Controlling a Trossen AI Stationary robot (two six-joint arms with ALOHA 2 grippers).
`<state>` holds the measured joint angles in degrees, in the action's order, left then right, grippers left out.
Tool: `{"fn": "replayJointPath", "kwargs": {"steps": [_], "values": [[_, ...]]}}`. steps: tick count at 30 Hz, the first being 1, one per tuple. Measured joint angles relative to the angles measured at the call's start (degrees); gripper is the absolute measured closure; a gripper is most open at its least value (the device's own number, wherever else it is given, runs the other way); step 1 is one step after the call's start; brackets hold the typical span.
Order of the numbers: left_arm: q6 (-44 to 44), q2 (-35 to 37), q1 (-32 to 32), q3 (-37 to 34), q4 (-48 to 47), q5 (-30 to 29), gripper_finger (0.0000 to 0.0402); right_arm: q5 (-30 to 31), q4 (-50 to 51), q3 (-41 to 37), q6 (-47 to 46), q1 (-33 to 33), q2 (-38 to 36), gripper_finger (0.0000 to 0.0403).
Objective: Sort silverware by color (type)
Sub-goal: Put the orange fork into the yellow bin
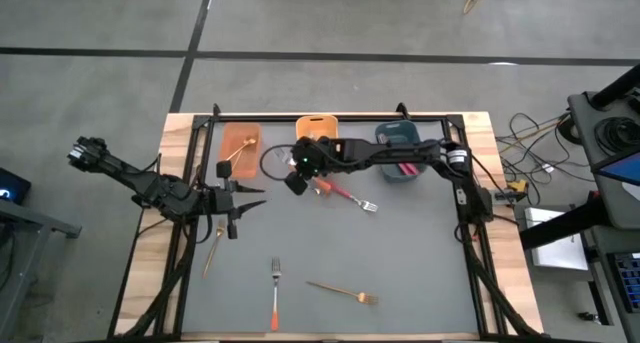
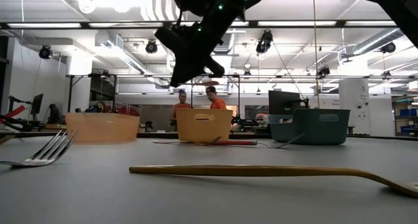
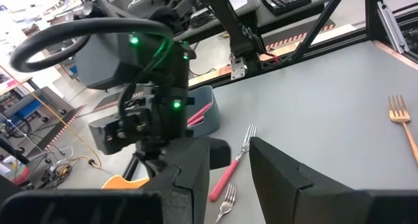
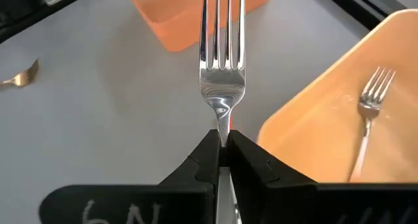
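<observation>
Grey matting covers the table (image 1: 400,273), and from above three bins line its far edge: a pale orange bin (image 1: 240,141), a brighter orange bin (image 1: 316,129) and a teal bin (image 1: 398,135) with pink handles inside. The right gripper (image 1: 299,179) hangs just in front of the brighter bin, with a red-handled fork (image 1: 348,195) lying on the mat beside it. The left gripper (image 1: 243,202) waits at the table's left side, its fingers spread, a gold fork (image 1: 213,248) just near it. Nearer the front lie an orange-handled fork (image 1: 275,295) and another gold fork (image 1: 342,291).

At table height, that front gold fork (image 2: 274,172) stretches across the foreground, silver tines (image 2: 46,149) show at left, and the right gripper (image 2: 193,54) hangs above the bins (two people in orange stand far behind).

Past the left wrist's parted fingers (image 3: 287,178), the red-handled fork (image 3: 234,162) lies on the mat, with a second fork head (image 3: 226,198) beside it.

From the right wrist, the fingers (image 4: 202,162) are pressed together on the neck of a silver-tined fork (image 4: 222,61), tines pointing away from them; a second silver fork (image 4: 367,116) lies in the orange bin (image 4: 307,136).
</observation>
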<state>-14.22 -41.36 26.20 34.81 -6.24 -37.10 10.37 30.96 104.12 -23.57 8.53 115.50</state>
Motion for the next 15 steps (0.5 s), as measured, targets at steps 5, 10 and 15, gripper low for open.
{"fn": "replayJointPath", "kwargs": {"steps": [5, 10, 15], "values": [[-0.27, 0.0, 0.01, 0.0, 0.0, -0.02, 0.031, -0.39, -0.64, 0.0, 0.14, 2.16, 0.0, 0.0385], [-0.33, -0.02, 0.02, 0.0, 0.0, -0.97, 0.031, -0.31, -1.0, 0.0, -0.45, 4.76, 0.0, 0.0385], [-0.35, -0.02, 0.0, 0.0, 0.0, -6.03, 0.031, -0.3, -1.24, 0.02, -3.18, 7.79, 0.0, 0.0385]]}}
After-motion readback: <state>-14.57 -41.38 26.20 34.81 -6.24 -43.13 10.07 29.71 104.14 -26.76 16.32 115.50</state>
